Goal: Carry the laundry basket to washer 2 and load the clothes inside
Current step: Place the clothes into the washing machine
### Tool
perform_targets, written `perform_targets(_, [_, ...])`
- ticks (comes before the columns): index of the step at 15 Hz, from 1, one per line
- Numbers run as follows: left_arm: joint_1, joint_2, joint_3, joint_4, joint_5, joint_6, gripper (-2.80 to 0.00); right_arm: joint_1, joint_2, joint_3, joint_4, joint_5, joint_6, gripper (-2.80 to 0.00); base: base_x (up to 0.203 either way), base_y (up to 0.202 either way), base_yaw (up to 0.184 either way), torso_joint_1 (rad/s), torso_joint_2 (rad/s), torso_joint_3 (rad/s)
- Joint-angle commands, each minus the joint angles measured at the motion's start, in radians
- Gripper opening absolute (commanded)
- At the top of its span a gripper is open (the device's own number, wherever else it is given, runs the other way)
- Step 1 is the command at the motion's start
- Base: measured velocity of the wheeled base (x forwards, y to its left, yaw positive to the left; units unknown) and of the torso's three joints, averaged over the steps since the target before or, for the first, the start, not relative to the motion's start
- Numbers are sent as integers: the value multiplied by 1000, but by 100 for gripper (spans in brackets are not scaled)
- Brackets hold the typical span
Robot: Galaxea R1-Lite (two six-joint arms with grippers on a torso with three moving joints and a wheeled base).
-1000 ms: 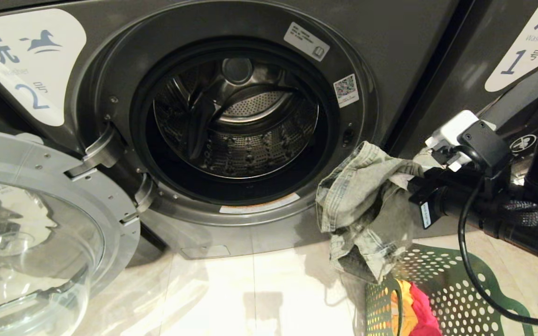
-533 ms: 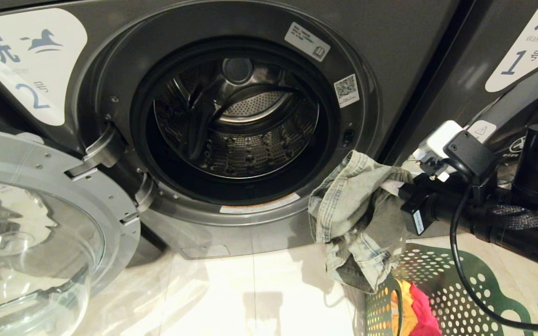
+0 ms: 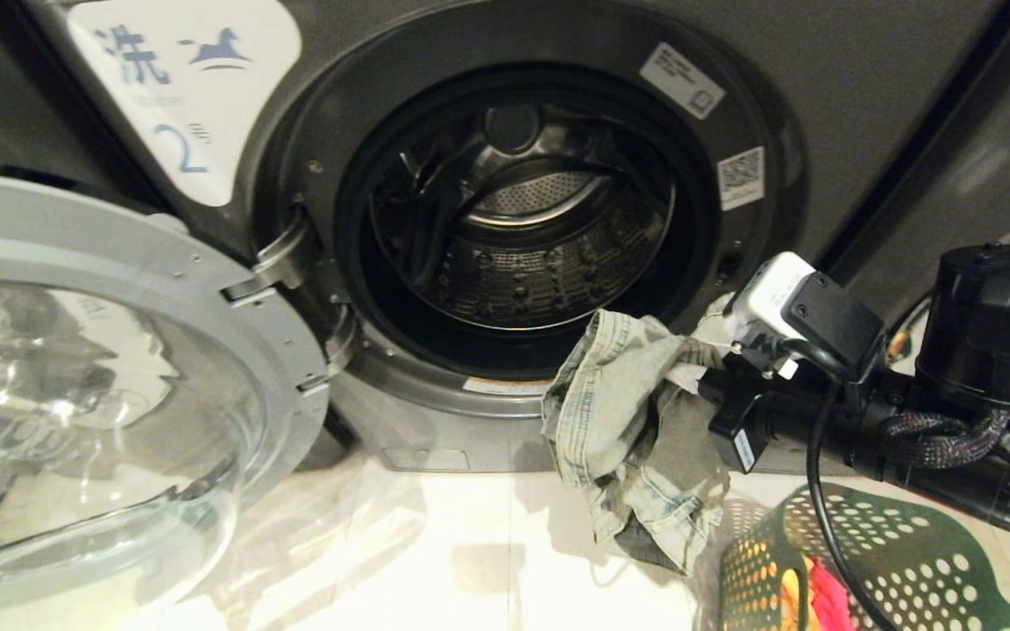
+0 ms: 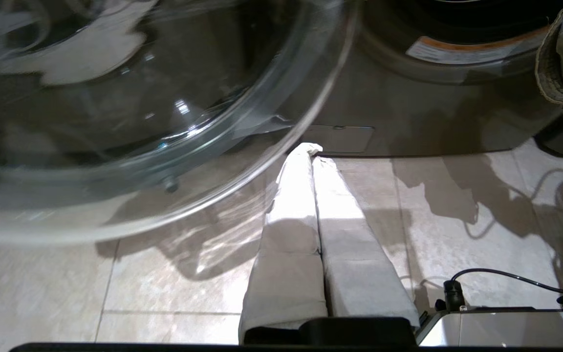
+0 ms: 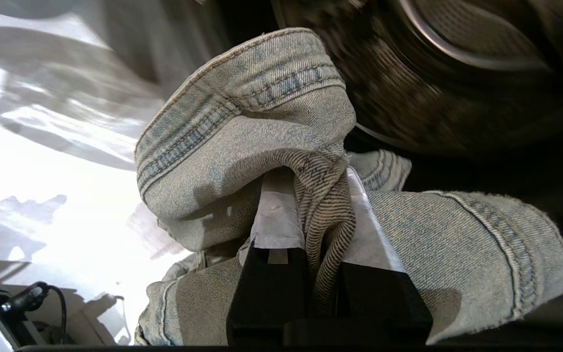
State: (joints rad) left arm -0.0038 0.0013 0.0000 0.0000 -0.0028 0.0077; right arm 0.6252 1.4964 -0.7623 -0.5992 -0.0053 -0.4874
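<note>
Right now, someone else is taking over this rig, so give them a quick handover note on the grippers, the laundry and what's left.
Right gripper: shut on the denim piece, held in the air just outside the washer 2 opening, at its lower right.
Left gripper: shut, empty, low over the floor under the open door.
Laundry basket: on the floor, right of the washer, with yellow and red-pink cloth inside.
Done: basket delivered, door open.
Left: drum looks empty; load the denim, then the rest.

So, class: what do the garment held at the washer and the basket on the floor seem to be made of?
Garment: faded grey-blue denim, judging by its twill weave and stitched seams. Basket: apparently moulded dark green plastic, smooth, with regular round holes.
</note>
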Motion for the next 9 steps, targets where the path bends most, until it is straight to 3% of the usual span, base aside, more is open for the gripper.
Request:
perform_targets(1, [1,1,0,0,0,0,-280,5,7,-1,-5,-1,-2,-280,3,-7,182,5,0,7])
perform_targets(5, [1,0,0,0,0,-2,-280,-23,23,-6,-5,-46,-2,-280,0,-10,174,4,3,1])
perform_targets(7, [1,2,0,0,0,-2,-280,-74,24,-14,-5,-68,-3,-280,1,-5,154,1,2,-1])
perform_targets(9, [1,0,0,0,0,-1,-280,-148,48,-50,-9,-94,0,-280,-1,-1,48,2,0,1])
